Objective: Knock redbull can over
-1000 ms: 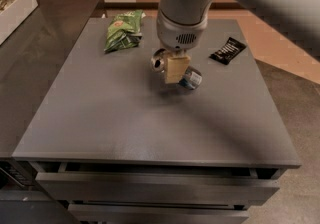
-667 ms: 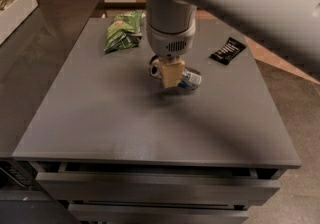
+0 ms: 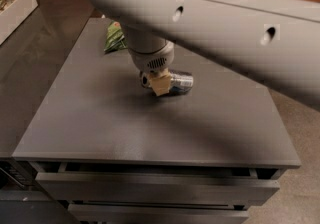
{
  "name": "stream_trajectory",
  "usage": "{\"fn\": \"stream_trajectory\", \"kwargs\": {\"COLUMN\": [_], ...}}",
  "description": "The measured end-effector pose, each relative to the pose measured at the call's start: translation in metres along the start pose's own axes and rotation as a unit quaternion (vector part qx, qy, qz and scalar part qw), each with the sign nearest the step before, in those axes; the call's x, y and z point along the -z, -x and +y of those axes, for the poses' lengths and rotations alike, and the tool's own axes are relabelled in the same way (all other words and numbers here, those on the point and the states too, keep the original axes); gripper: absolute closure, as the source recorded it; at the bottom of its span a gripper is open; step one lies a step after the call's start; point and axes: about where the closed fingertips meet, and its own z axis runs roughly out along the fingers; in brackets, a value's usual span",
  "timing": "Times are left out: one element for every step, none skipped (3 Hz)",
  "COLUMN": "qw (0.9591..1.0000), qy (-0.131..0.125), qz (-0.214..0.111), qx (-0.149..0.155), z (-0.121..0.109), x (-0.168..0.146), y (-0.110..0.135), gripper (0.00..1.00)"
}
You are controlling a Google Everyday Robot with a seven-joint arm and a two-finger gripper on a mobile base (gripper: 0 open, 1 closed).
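The redbull can (image 3: 181,82) lies on its side near the middle of the dark grey table (image 3: 125,123), silver with a blue band, its long axis running left to right. My gripper (image 3: 156,83) hangs from the big grey arm over the can, near its middle. One tan fingertip (image 3: 160,84) shows in front of the can and touches or nearly touches it. The arm hides the rest of the gripper and the back of the table.
A green snack bag (image 3: 114,38) lies at the table's back left, partly behind the arm. A white box (image 3: 15,10) with packets stands on the counter at far left. Drawers (image 3: 150,188) sit below the table's front edge.
The arm has swung lower and across the view, now covering the back right of the table and the black wrapper. The can stays lying on its side by the gripper.
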Motion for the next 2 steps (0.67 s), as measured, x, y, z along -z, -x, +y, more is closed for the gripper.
{"fn": "stream_trajectory", "kwargs": {"qw": [0.9999,0.9997], "qy": [0.000,0.005], "qz": [0.013,0.019], "qx": [0.009,0.014], "z": [0.002,0.003], "x": [-0.012,-0.025], "y": [0.011,0.021], "gripper": [0.13,0.00]}}
